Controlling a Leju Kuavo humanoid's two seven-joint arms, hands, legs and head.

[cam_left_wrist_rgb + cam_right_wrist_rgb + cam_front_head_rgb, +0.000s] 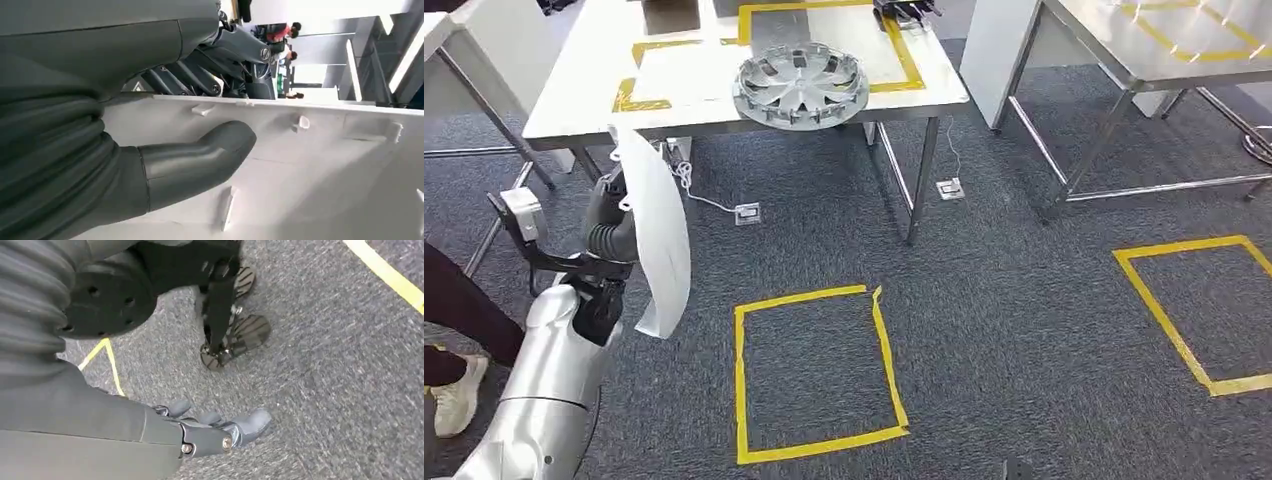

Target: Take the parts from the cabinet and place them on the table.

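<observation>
Silver left arm (544,370), nearest the head camera, rising from the lower left with forearm bent upward and the wrist camera bracket jutting outward. White table (584,90), the largest item ahead, marked with yellow tape outlines and carrying a silver wheel cover (800,85) near its front edge; a second, steel table (1124,50) stands well apart on the right. Grey carpet (984,300), bearing a taped yellow square (740,380) directly ahead of the robot and another outline further right. White curved plastic panel (659,240), the part in transit: held upright and edge-on beside the table's front corner, above the floor, not yet over the tabletop. Left hand (609,235), closed on the panel; the wrist view shows the thumb (200,160) pressed flat against the panel's ribbed inner face, dark fingers behind its edge. Right hand (220,432), hanging toward the carpet, fingers loosely apart, holding nothing. Step in hand, by judgement: carrying toward placement. Next move calls for closing on the table, raising the panel clear of its edge, and lowering it onto free surface beside the wheel cover. A person's shoe (459,395) stands at the left.
</observation>
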